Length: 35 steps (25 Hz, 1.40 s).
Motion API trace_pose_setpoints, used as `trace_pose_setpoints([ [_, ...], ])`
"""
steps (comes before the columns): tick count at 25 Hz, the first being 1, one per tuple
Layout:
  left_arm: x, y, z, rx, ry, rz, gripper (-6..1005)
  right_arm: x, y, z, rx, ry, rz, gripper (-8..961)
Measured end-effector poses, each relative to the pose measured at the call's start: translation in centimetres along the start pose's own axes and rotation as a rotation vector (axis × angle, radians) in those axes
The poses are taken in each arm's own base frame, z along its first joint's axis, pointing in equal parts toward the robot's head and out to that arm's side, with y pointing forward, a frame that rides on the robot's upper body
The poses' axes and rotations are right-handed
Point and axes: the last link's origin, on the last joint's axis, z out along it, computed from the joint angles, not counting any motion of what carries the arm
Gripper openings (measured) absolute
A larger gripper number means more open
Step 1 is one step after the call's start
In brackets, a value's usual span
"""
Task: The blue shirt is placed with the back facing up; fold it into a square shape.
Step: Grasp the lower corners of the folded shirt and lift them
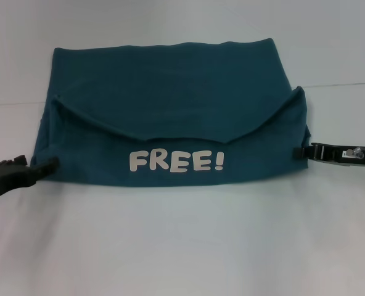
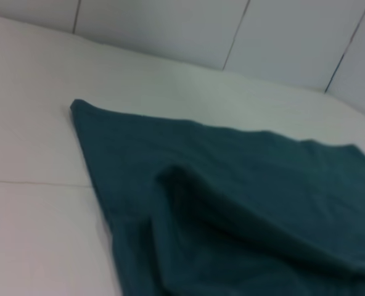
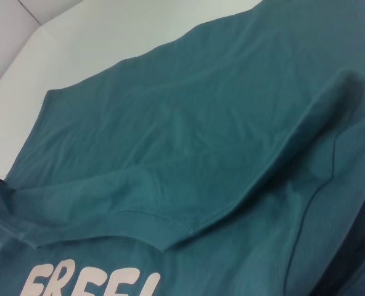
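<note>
One blue shirt (image 1: 170,105) lies on one white table (image 1: 182,246), and two grippers sit at its sides. The shirt fills the middle of the head view, from the upper left across to the right of centre. It is soft, plain, dark teal fabric, already doubled into a wide, roughly rectangular pad with rounded lower corners. A flap is folded over its near half; the flap's hemmed edge sags in a shallow curve from the left corner down to the middle and up to a peaked right corner. Below that curve one pale print (image 1: 176,161) reads "FREE!" in thick rounded letters.

The left gripper (image 1: 47,165), black and blunt, enters from the lower left edge of the frame, its tip touching the shirt's left side; whether its fingers are spread or closed cannot be told. The right gripper (image 1: 301,152), black with a slim body, reaches in from the right edge at mid-height and meets the shirt's right side; its opening cannot be told either.

The wrist views show smooth cloth with gentle creases and a stitched hem.
</note>
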Motion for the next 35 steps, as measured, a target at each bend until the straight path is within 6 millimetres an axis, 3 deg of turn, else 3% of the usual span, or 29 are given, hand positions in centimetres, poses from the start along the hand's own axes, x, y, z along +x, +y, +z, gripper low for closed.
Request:
trace_pose_setpoints([
  [5, 0.2, 0.4, 1.1, 0.025, -0.031, 0.062, 888, 0.1, 0.2, 0.2, -0.005, 0.001, 0.003, 45],
  [28, -0.3, 2.0, 2.2, -0.012, -0.087, 0.161, 887, 0.2, 0.1, 0.1, -0.004, -0.007, 0.014, 45],
  [35, 0.0, 1.3, 2.2, 0.034, -0.079, 0.161, 782, 0.4, 0.0, 0.1, -0.004, -0.003, 0.018, 45],
])
